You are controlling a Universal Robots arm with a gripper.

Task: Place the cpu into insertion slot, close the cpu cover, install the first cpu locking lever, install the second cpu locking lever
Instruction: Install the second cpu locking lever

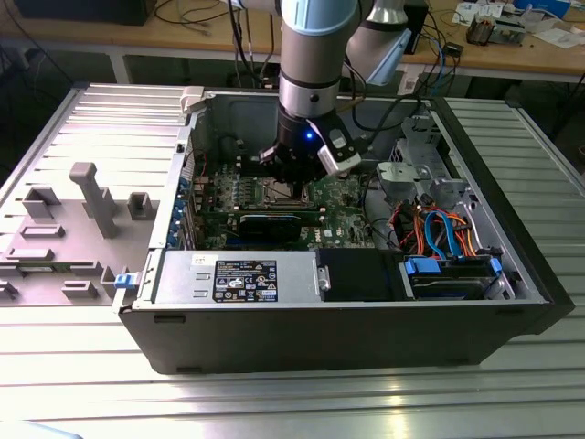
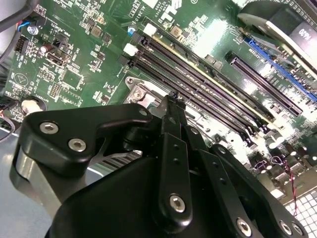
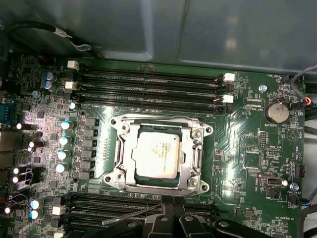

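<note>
The cpu (image 3: 157, 152), a silver-grey square, lies in the insertion slot (image 3: 118, 174) on the green board. The cpu cover (image 3: 196, 157), a silvery frame, lies flat around it. Beside the socket's near edge a thin metal locking lever (image 3: 131, 215) slants out. Its end reaches my gripper (image 3: 172, 203), whose black fingers (image 3: 159, 224) stand pressed together just outside the socket. In the second wrist view my gripper (image 2: 171, 101) points down at the socket's corner (image 2: 143, 94). In the exterior view the gripper (image 1: 297, 178) hangs inside the open case over the socket (image 1: 283, 192).
Long memory slots (image 3: 148, 87) flank the socket on both sides. A black expansion card (image 1: 270, 224) stands in front of the socket, with a power supply (image 1: 238, 274) nearer still. Cables (image 1: 439, 229) and drive bays fill the exterior view's right. The case walls (image 1: 366, 347) enclose everything.
</note>
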